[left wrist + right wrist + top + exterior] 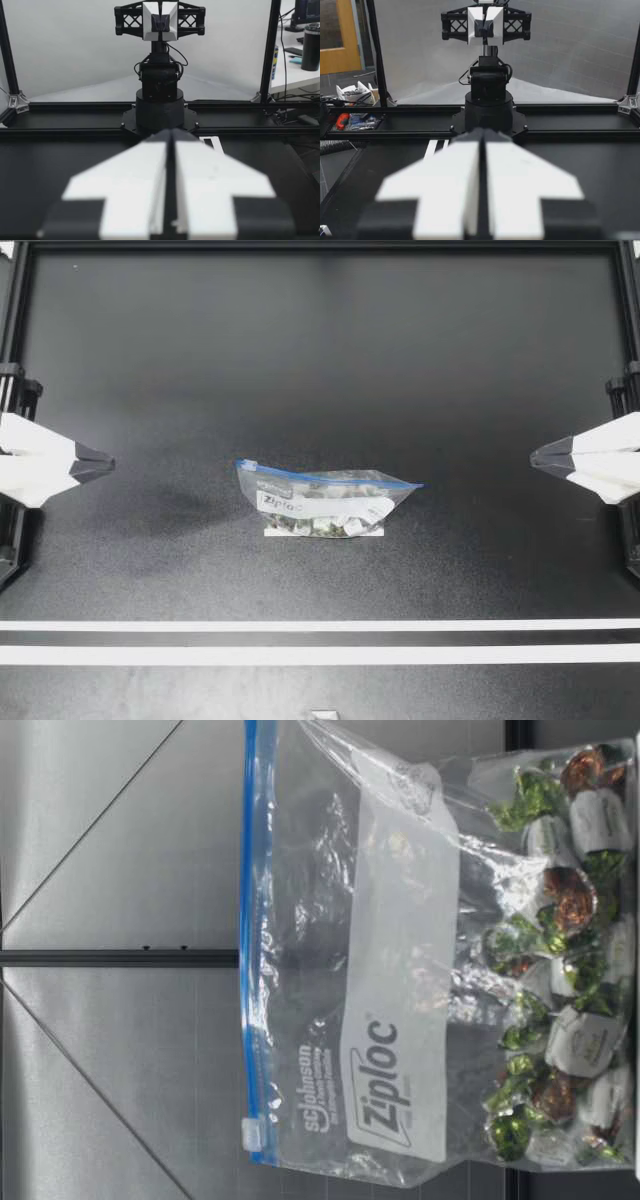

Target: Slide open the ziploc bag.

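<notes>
A clear ziploc bag [325, 500] with a blue zip strip lies in the middle of the black table, holding wrapped candies [560, 970]. Its white slider [247, 464] sits at the strip's left end. In the low view the bag [400, 970] stands upright, strip on top, and the slider [255, 1132] is at one end of it. My left gripper [108, 464] is shut and empty at the table's left edge, far from the bag. My right gripper [535, 457] is shut and empty at the right edge. Each wrist view shows its own closed fingers [150, 185] [465, 185] and no bag.
Two white tape lines [320, 640] cross the table in front of the bag. A black frame [320, 246] borders the table. From each wrist view the opposite arm's base [160, 105] [489, 105] shows across the table.
</notes>
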Controlling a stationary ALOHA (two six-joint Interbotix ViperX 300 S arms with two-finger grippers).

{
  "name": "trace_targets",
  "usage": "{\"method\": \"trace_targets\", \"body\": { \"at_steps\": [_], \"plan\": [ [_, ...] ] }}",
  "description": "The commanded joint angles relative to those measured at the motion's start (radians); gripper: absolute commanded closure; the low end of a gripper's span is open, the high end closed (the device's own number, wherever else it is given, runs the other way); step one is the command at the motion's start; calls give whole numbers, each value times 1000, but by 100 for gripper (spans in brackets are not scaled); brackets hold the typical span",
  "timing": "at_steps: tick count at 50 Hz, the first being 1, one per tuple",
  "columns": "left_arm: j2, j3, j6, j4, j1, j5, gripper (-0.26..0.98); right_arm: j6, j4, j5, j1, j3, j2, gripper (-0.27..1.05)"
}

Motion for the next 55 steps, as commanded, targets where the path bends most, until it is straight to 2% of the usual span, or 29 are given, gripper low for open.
{"method": "trace_targets", "body": {
  "at_steps": [1, 8, 15, 19, 25, 31, 38, 42, 46, 50, 55],
  "plan": [
    [11, -11, -12, -11, 3, 0, 84, 2, 0, -5, -6, -8, 6, 94],
    [32, -5, -14, -21, 3, 0, 87, 2, 0, -21, -6, -9, 9, 94],
    [95, 43, -5, -21, 6, -2, 87, 3, 0, -84, -8, -21, 52, 94],
    [149, 74, -3, -23, 34, -5, 87, 2, 0, -129, -9, -38, 106, 94],
    [261, 110, -11, -51, 110, -37, 87, 2, 0, -183, -29, -89, 216, 94],
    [359, 126, -8, -89, 126, -155, 85, 2, 0, -187, -55, -152, 324, 94],
    [480, 130, -14, -104, 126, -314, 74, 2, 0, -189, -71, -247, 465, 92],
    [541, 120, -15, -103, 126, -364, 63, 0, 0, -187, -72, -302, 535, 88],
    [591, 106, -20, -104, 124, -383, 46, 0, 0, -184, -72, -353, 597, 82],
    [621, 95, -37, -100, 117, -402, 32, -2, 0, -176, -74, -394, 652, 71],
    [660, 83, -57, -86, 100, -436, 30, -5, 0, -164, -75, -448, 721, 50]
  ]
}}
